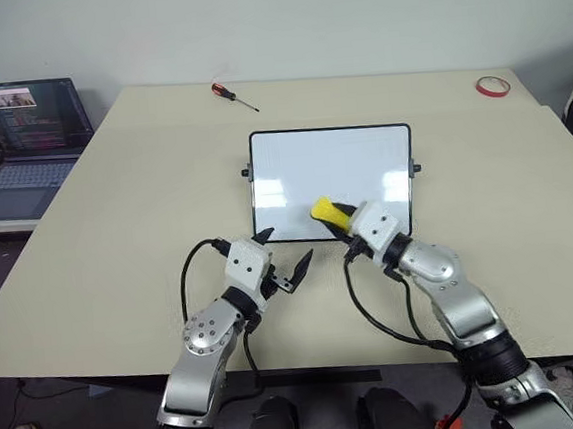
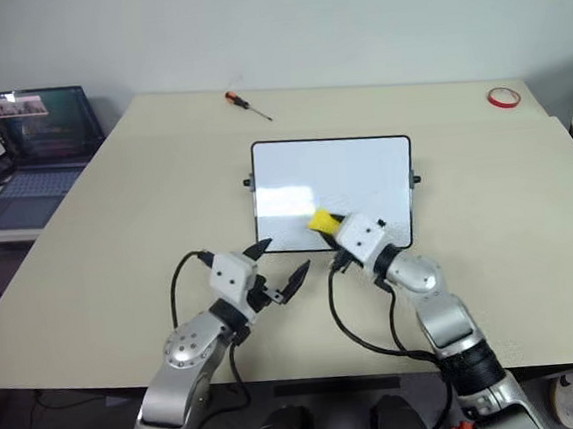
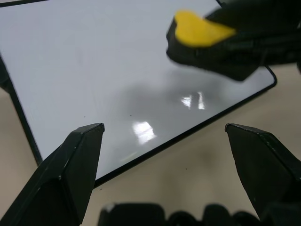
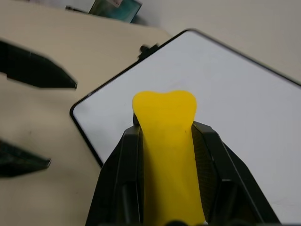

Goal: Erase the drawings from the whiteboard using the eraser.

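a wide beige table (image 1: 116,219) fills most of the head view, with a plain pale wall behind it and a lower side desk at the upper left of the frame carrying an open laptop (image 1: 27,137). the whiteboard (image 1: 293,169) lies flat in the middle of the frame, its white face bare of red marks as far as can be seen. a red-handled screwdriver (image 1: 232,95) lies near the table's far edge above the board, and a red tape ring (image 1: 492,86) sits at the upper right. the right gripper (image 4: 164,129) is clamped on the yellow eraser (image 1: 326,212), over the board's lower right part; whether the eraser touches the surface is hard to tell. the left gripper (image 1: 282,258) stands with its fingers spread wide, holding nothing, just below the board's lower edge. the right arm covers part of the board's lower right corner.
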